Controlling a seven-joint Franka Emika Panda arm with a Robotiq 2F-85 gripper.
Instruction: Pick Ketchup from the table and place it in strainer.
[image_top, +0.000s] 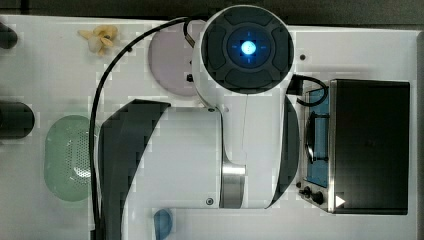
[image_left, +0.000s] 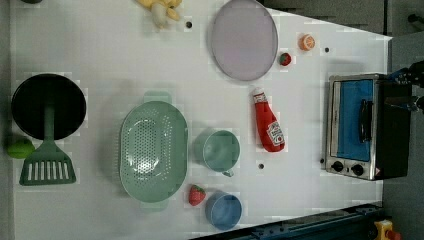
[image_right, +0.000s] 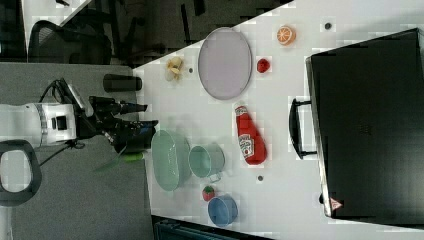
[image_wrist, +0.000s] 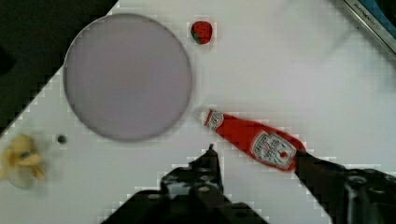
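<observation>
- Ketchup (image_wrist: 254, 139): lying flat on counter (image_wrist: 289, 65), well below the fingers (image_wrist: 212, 158)
- Fingers: spread open, holding nothing
- Strainer (image_left: 153, 149): apart from fingers

No legible wording anywhere. Ketchup (image_wrist: 254, 140), lying well below gripper (image_wrist: 254, 156): white shield label on body, print on it too blurred to read; round mark on cap end, also unreadable. Oven (image_left: 357, 127): small red-and-white triangle sign at front corner by knobs, symbol inside cannot be made out.
</observation>
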